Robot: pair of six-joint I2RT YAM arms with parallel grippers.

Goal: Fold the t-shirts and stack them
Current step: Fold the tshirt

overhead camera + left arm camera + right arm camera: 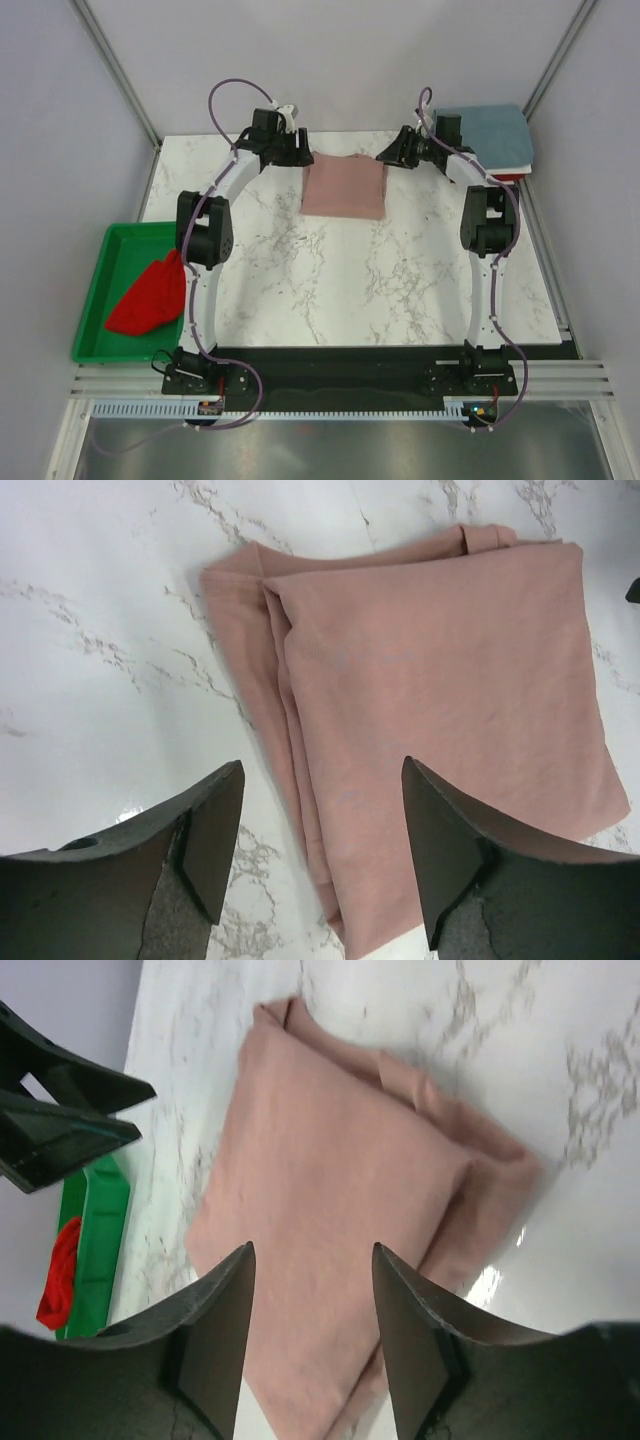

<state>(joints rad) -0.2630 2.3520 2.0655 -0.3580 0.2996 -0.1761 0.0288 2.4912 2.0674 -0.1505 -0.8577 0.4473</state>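
Note:
A dusty-pink t-shirt (pixel 345 186) lies folded into a rectangle at the back middle of the marble table, plain side up. My left gripper (pixel 303 154) hovers at its back left corner, open, nothing between the fingers; the wrist view shows the pink t-shirt (pixel 440 690) below the left gripper (pixel 322 780). My right gripper (pixel 388 154) hovers at the back right corner, also open and empty, over the pink t-shirt (pixel 330 1210) seen past the right gripper (pixel 312 1260). A red t-shirt (pixel 148 296) lies crumpled in the green tray. A folded grey-blue t-shirt (pixel 490 135) lies at the back right.
The green tray (pixel 92 320) sits off the table's left edge, also seen as the green tray (pixel 100 1230) in the right wrist view. Under the grey-blue shirt, a white and a red layer (pixel 512 176) peek out. Grey walls close in the back and sides.

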